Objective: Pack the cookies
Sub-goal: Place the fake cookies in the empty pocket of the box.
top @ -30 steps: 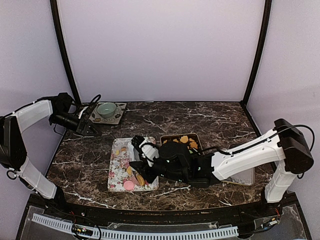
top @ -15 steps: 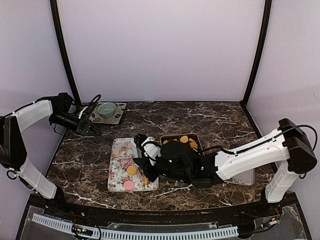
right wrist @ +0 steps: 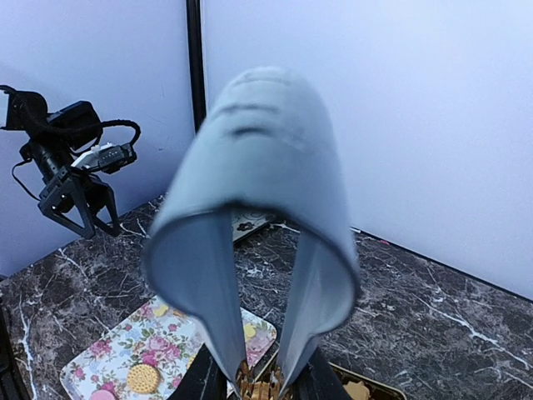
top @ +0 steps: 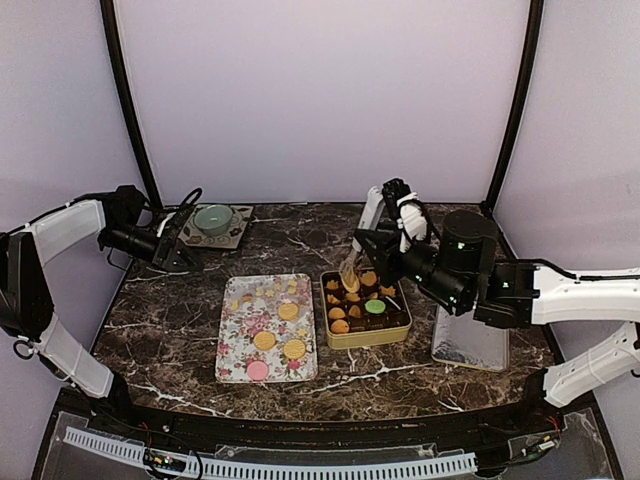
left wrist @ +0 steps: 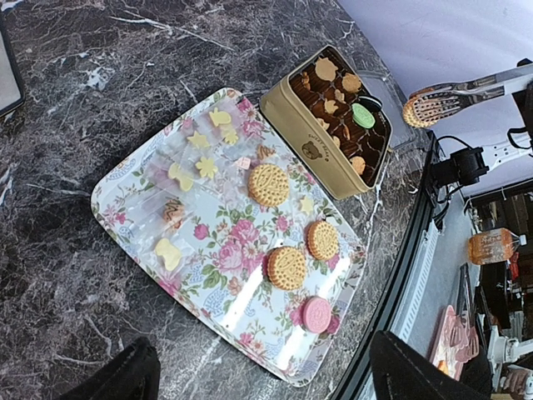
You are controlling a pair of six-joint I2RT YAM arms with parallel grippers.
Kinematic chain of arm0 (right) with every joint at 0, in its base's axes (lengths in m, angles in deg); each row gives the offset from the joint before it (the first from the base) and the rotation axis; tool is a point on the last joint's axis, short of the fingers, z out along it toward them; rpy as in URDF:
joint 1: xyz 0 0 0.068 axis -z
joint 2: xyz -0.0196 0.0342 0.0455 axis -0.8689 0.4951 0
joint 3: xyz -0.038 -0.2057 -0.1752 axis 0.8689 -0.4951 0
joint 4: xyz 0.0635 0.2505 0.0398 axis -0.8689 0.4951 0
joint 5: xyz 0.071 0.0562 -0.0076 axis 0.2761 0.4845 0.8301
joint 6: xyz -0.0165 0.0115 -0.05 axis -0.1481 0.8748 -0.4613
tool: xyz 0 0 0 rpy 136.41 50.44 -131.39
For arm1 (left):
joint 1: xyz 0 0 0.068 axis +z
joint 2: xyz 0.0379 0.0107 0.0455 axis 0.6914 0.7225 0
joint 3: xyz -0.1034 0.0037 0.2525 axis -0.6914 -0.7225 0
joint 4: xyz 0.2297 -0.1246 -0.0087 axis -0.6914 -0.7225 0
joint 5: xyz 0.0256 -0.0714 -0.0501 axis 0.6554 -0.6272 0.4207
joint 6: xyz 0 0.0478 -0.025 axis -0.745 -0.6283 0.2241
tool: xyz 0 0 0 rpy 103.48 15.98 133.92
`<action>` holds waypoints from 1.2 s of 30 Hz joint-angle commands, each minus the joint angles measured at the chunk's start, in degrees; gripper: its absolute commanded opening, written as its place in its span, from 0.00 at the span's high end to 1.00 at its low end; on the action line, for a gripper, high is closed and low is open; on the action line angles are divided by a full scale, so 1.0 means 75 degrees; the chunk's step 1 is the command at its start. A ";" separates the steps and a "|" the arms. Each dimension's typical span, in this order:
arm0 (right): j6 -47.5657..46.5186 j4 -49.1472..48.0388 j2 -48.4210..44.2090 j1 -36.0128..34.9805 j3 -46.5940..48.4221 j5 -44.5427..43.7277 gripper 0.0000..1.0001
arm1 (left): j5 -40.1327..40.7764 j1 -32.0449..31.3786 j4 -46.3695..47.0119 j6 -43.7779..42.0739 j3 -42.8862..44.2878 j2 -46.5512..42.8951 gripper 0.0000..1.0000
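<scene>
My right gripper (top: 378, 248) is shut on grey metal tongs (right wrist: 258, 167), which pinch a golden cookie (top: 350, 276) above the left end of the gold tin (top: 343, 338). The tin holds several cookies in brown cups, one of them green (top: 375, 306). On the flower tray (top: 238, 345) lie three golden round cookies (top: 264, 340) and a pink one (top: 257, 370), with small pale pieces at its far end. My left gripper (top: 185, 255) hangs open at the far left, away from the tray; its dark fingertips (left wrist: 125, 379) frame the tray in the left wrist view.
A green bowl (top: 213, 218) rests on a patterned mat at the back left, beside my left gripper. The tin's lid (top: 470, 345) lies flat to the right of the tin. Black frame posts (top: 125, 110) rise at the back corners.
My right arm has swung from low over the flower tray up and to the right, carrying a golden cookie in the tongs to above the tin. The left arm has stayed put.
</scene>
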 commanded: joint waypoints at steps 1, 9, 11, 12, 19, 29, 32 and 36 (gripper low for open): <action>-0.0103 0.0199 -0.0112 0.0189 -0.0337 0.0379 0.93 | -0.0157 0.0032 -0.0156 -0.0067 0.0068 -0.0132 0.10; -0.0447 0.0215 0.0119 0.0515 -0.0550 0.1155 0.92 | -0.0165 0.0040 -0.0213 -0.0105 0.0119 -0.0154 0.11; -0.0567 0.0197 0.0160 0.0570 -0.0561 0.1295 0.92 | -0.0157 0.0033 -0.0231 -0.0108 0.0121 -0.0173 0.11; -0.0624 0.0206 0.0184 0.0590 -0.0558 0.1330 0.93 | -0.0164 0.0029 -0.0232 -0.0110 0.0124 -0.0177 0.11; -0.0796 0.0433 0.0304 0.0725 -0.0519 0.1778 0.94 | -0.0169 0.0032 -0.0267 -0.0108 0.0200 -0.0172 0.11; -0.0869 0.0408 0.0431 0.0760 -0.0740 0.1920 0.94 | -0.0176 0.0036 -0.0308 -0.0097 0.0204 -0.0160 0.11; -0.0941 0.0329 0.0446 0.0771 -0.0849 0.1942 0.93 | -0.0148 0.0035 -0.0300 -0.0097 0.0213 -0.0166 0.11; -0.0950 0.0348 0.0448 0.0773 -0.0868 0.2042 0.90 | -0.0147 0.0033 -0.0318 -0.0097 0.0224 -0.0166 0.12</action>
